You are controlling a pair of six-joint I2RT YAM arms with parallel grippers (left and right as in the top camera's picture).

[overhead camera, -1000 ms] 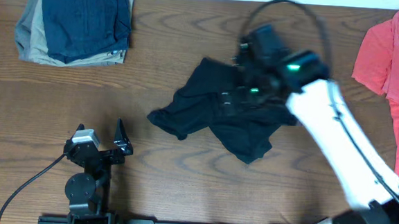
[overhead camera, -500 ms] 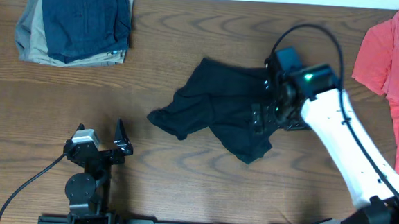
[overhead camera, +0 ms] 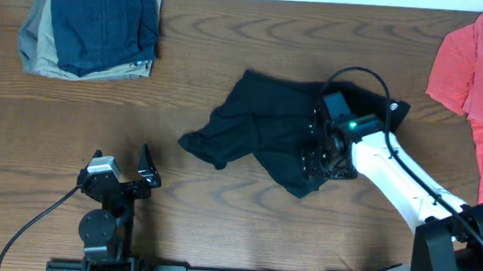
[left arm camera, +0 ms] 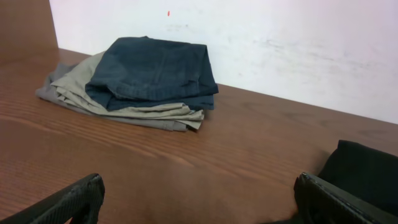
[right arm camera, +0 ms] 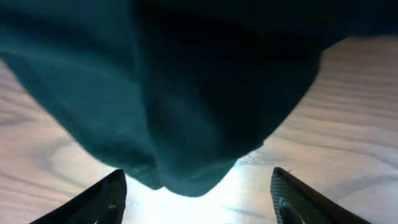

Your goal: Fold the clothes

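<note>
Overhead, the black shirt (overhead camera: 259, 128) lies crumpled near the centre of the tabletop (overhead camera: 219, 227), with one lobe trailing toward 8 o'clock and a bunched corner toward 5 o'clock. The right gripper (overhead camera: 312, 152) sits low over the heap's 4 o'clock edge. In the right wrist view its fingers stand apart, a corner of dark cloth lying on the table below and between them, not yet clamped. The left gripper (overhead camera: 122, 166) rests at 7 o'clock, jaws wide apart and empty, well apart from the shirt.

Handling, as judged: the fabric looks thin, light and limp, so it will drape rather than hold shape and may slide on the smooth wood. A pinch in the bunched area would likely catch several layers. A hem corner or shoulder seam offers a cleaner hold, but the collar cannot be made out in the heap.
</note>
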